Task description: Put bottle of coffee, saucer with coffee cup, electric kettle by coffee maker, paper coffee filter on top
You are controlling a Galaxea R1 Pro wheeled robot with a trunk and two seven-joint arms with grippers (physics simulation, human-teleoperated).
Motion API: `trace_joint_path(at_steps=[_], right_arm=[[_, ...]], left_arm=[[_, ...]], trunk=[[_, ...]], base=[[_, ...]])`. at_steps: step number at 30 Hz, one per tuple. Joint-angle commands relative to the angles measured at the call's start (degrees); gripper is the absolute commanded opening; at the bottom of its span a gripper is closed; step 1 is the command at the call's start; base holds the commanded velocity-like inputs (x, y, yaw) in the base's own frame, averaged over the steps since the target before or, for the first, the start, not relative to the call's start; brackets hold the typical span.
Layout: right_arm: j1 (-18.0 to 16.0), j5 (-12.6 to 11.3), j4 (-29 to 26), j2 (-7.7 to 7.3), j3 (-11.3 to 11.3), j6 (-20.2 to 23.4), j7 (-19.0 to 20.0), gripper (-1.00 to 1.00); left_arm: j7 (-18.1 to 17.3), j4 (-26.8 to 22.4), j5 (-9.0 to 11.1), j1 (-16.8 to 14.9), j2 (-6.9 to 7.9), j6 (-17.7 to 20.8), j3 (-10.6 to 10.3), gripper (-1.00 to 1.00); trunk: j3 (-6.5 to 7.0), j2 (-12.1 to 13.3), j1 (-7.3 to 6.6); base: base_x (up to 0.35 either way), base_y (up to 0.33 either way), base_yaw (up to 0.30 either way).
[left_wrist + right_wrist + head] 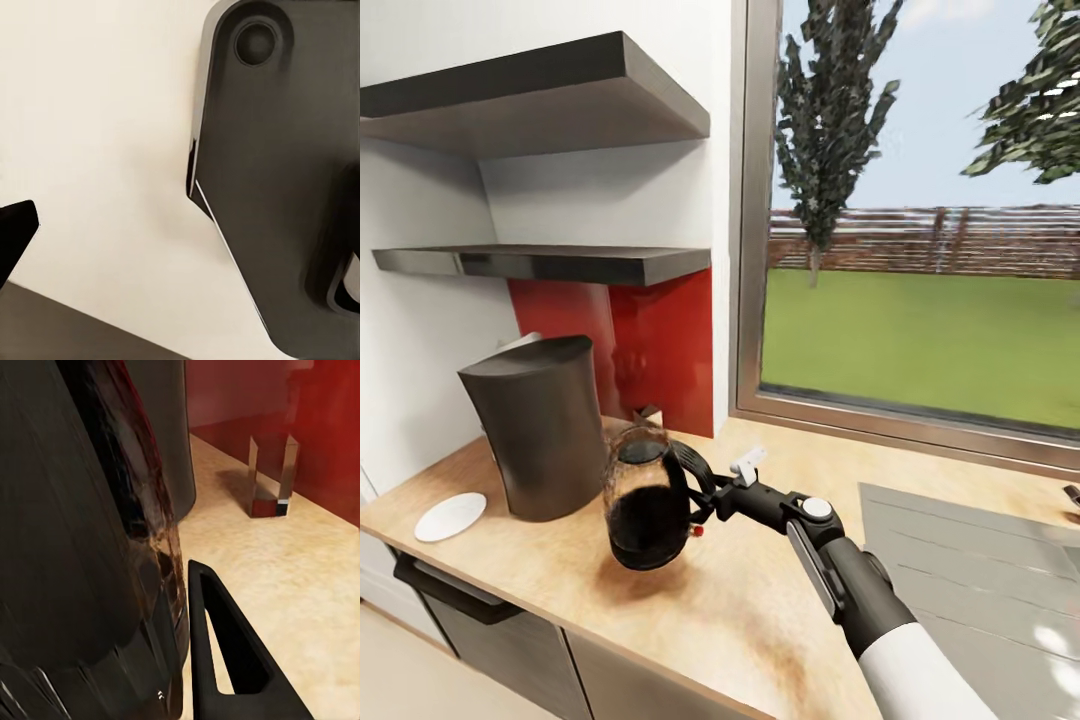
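The coffee maker [540, 435] stands on the kitchen countertop [760, 600] at the left, a pale pointed edge peeking over its top's far rim. The white saucer [450, 516] lies to its left, bare. Right beside the coffee maker, the electric kettle [647, 500] leans slightly, low over its shadow on the wood; I cannot tell whether it touches. My right gripper [705, 492] is shut on the kettle's black loop handle. In the right wrist view the kettle [90, 547] looms close beside one finger [225, 660]. My left gripper [180, 255] is open over a pale surface. The kitchen shelf [560, 262] is bare.
A small boxy object [270, 480] stands against the red backsplash [660, 340] behind the kettle. A window [920, 220] fills the right wall. A grey sink drainer [970, 560] sits in the counter on the right. A dark robot part [285, 172] is close to the left wrist.
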Motion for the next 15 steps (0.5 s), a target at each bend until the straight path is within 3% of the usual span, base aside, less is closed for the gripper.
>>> trace_joint_path(at_steps=[1, 6, 15], right_arm=[[0.0, -0.4, 0.2, 0.03, -0.2, 0.4, 0.2, -1.0], [0.0, -0.4, 1.2, 0.03, -2.0, 0.3, 0.2, -1.0], [0.0, -0.4, 1.8, 0.03, -2.6, 0.3, 0.2, -1.0]], left_arm=[[0.1, 0.0, -0.6, 0.0, -0.02, -0.1, 0.5, 1.0], [0.1, 0.0, -0.6, 0.0, -0.02, -0.1, 0.5, 1.0], [0.1, 0.0, -0.6, 0.0, -0.02, -0.1, 0.5, 1.0]], trunk=[[0.0, 0.0, 0.03], [0.0, 0.0, 0.03], [0.0, 0.0, 0.03]], base=[[0.202, 0.16, 0.0], [0.205, 0.173, 0.0], [0.026, 0.022, 0.0]])
